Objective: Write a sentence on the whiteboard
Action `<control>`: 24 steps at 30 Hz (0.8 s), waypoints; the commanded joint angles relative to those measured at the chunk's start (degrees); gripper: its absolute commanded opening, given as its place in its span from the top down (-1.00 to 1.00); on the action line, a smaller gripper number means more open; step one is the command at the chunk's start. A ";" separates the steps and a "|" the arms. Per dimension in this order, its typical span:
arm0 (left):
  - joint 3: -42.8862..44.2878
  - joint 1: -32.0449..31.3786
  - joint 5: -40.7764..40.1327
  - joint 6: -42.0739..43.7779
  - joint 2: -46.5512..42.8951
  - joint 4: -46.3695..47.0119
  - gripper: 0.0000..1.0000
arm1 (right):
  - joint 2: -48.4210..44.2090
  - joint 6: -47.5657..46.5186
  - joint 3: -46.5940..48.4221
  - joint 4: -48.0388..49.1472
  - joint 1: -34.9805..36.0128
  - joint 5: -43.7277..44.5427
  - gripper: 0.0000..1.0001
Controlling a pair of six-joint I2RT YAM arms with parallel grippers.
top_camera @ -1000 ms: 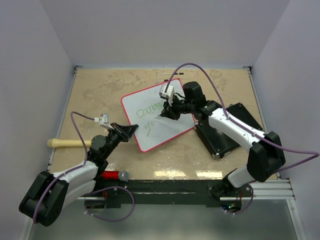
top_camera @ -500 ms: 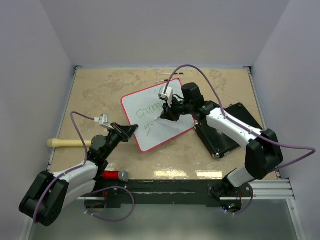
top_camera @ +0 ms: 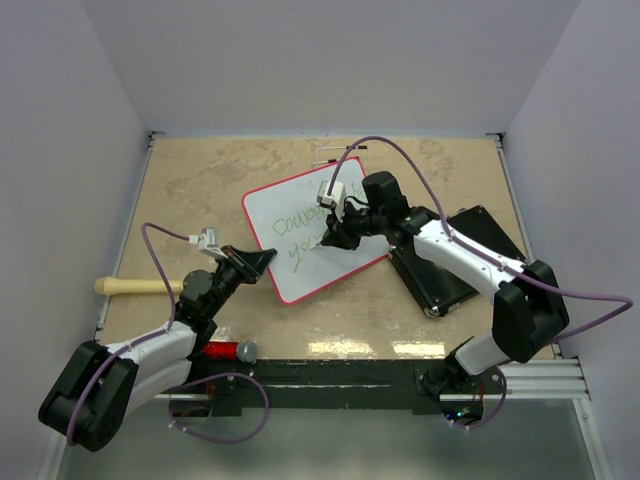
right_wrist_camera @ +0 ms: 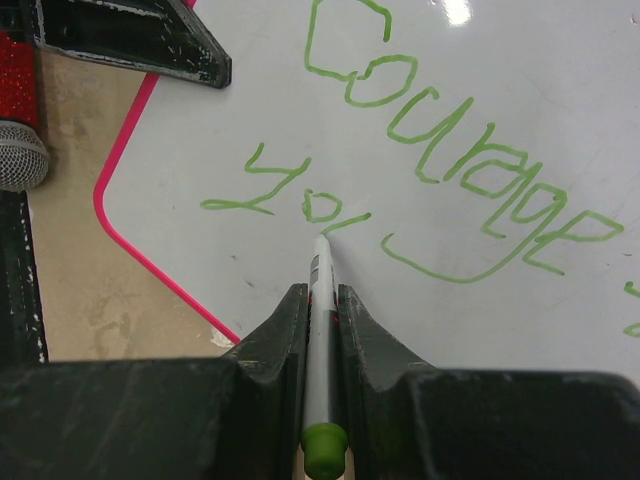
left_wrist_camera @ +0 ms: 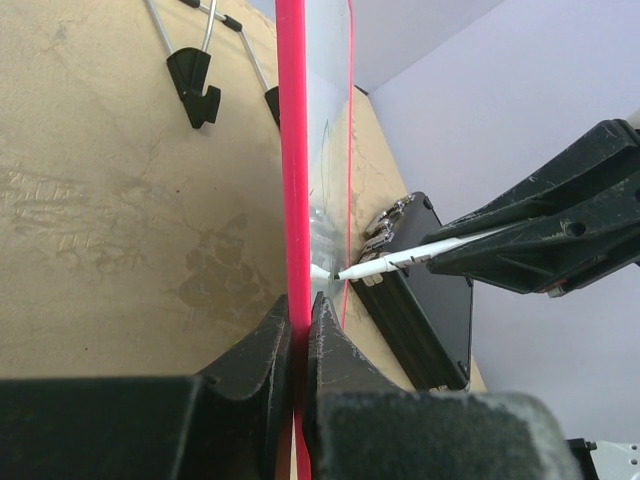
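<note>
Whiteboard (top_camera: 300, 262): It lies at the centre of the overhead view, turned diagonally and held above the tabletop (top_camera: 200, 180), with its red rim showing all round.

Left pincer (left_wrist_camera: 298, 315): It is closed to a narrow slit on the board's lower-left rim. We judge this grip is there to hold the board up off the tabletop and steady against the pressure of writing.

Right pincer (right_wrist_camera: 318, 295): It is clamped on a white marker (right_wrist_camera: 319, 265). The barrel runs straight out between the fingers and the green end points back toward the wrist. We think this hold leaves the tip in plain sight of the wrist camera and lets the arm steer strokes directly.

Marker tip: It rests on the white surface on the second line of writing, just after "yo".

Green writing (right_wrist_camera: 470, 170): The upper line reads "Courage", with more strokes running off the right edge of the wrist view. The lower line has only just begun, so we judge the sentence unfinished.

Black pad (top_camera: 470, 240): It lies just beside the board at centre right, under the right forearm and off the writing surface.

Bystanders: A red microphone (top_camera: 228, 351) at lower left and a pale wooden handle (top_camera: 135, 286) at the left edge sit well apart from the board, and we judge they play no part in the writing.
</note>
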 commanded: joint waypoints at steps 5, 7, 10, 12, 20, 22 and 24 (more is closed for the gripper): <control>-2.46 -0.58 3.26 5.73 -0.19 1.79 1.00 | -1.79 -1.08 -0.29 -1.07 0.18 4.09 1.00; -2.46 -0.58 3.34 5.73 -0.19 1.79 1.00 | -1.97 -0.82 -0.11 -0.63 0.09 5.15 1.00; -2.46 -0.58 3.43 5.73 -0.10 1.79 1.00 | -1.80 -0.38 0.41 0.07 -0.17 6.03 1.00; -2.46 -0.66 3.43 5.73 -0.10 1.79 1.00 | -1.44 -0.03 1.11 0.51 -0.35 6.73 1.00; -2.11 -0.58 3.61 5.91 -0.54 1.18 1.00 | -0.30 0.67 3.14 1.92 -0.62 7.78 1.00; -2.10 -0.58 3.61 5.99 -0.46 1.09 1.00 | 0.05 0.76 3.75 2.36 -0.62 8.05 1.00; -2.10 -0.58 3.61 5.91 -0.46 1.09 1.00 | 0.14 1.03 4.02 2.71 -0.62 8.31 1.00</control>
